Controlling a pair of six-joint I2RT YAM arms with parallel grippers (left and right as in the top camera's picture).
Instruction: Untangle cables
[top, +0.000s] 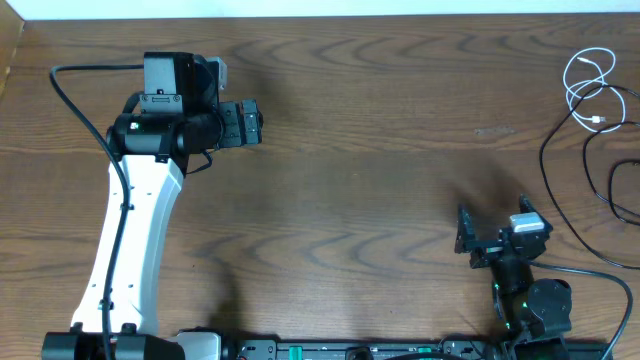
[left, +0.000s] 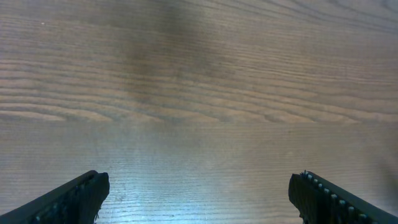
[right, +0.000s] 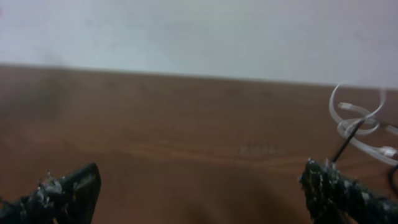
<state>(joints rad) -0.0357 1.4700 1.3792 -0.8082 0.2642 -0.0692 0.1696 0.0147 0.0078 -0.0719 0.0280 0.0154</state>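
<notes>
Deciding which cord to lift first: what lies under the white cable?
Mostly bare table shows under the white cable. A black cable crosses its loops, but which cord lies on top at the crossing is too small to tell.

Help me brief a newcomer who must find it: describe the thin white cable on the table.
Look at the brown wood-grain table, then its far right corner. A thin white cable lies there in small overlapping loops. Its colour sets it apart from the longer thin black cable trailing toward the near edge.
</notes>
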